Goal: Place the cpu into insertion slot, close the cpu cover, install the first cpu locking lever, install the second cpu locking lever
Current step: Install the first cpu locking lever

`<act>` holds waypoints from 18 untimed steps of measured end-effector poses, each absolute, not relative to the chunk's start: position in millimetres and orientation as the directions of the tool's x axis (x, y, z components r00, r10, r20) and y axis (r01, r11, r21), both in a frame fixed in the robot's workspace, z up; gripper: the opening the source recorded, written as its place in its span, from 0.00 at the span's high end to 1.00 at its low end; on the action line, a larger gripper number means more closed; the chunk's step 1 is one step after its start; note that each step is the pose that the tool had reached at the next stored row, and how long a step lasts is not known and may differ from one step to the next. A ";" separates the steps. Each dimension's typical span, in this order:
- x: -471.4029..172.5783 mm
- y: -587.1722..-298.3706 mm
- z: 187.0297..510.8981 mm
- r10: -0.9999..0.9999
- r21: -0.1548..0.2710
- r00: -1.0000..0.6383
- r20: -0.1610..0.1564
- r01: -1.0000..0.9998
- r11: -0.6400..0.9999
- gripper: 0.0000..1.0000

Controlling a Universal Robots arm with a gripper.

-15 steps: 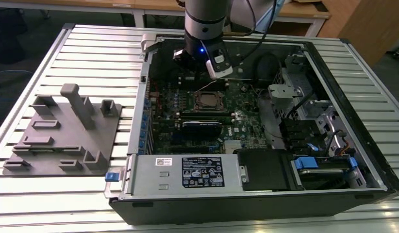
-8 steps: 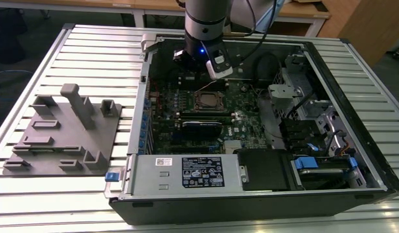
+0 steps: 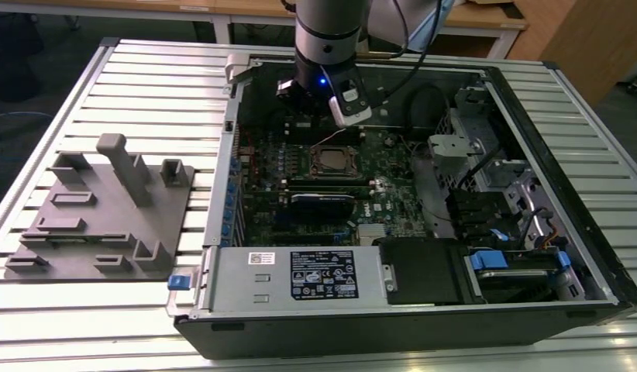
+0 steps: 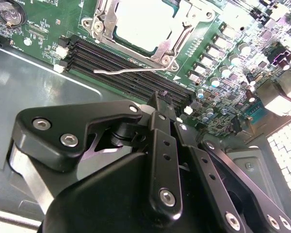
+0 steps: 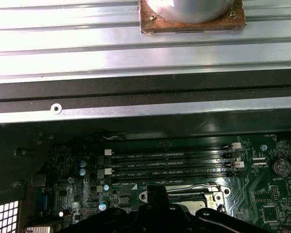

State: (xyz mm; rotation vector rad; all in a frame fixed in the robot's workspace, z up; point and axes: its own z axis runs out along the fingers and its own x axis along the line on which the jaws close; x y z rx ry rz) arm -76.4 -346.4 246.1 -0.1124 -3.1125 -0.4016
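Second wrist view puts the gripper [image 4: 162,101] near the socket [image 4: 94,26], its fingers [image 4: 160,131] pressed together on nothing, likely because the chip [image 4: 140,19] already lies inside under its metal frame [image 4: 173,41] (the thin wire lever [image 4: 136,71] beside it stands free, not yet hooked down).

Counter [image 3: 142,77] carries an open case [image 3: 401,325]. A fixture tray [image 3: 101,232] lies beside it, on the exterior view's left.

Circuit board [image 3: 391,167] lies flat inside the case, with the insertion slot [image 3: 332,161] near its middle. A box unit [image 3: 297,275] sits along the case's near wall. Drive bays [image 3: 504,263] are on the exterior view's right.

Second wrist view: cpu [image 4: 143,22] sits in the slot, with the cpu cover [image 4: 103,24] framing it. Memory slots [image 4: 116,60] run just beside the socket, on its far-wall side. A lever [image 4: 136,71] lies over them. Tool [image 4: 158,99] hangs above the memory slots, apart from the lever.
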 end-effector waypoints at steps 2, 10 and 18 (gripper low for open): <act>-76.4 -346.4 246.1 0.071 0.253 -0.997 0.010 0.071 0.965 0.89; -76.4 -346.4 246.1 0.071 0.245 -0.997 0.010 0.071 0.967 0.89; -76.4 -346.4 244.4 0.071 0.243 -0.997 0.010 0.071 0.967 0.89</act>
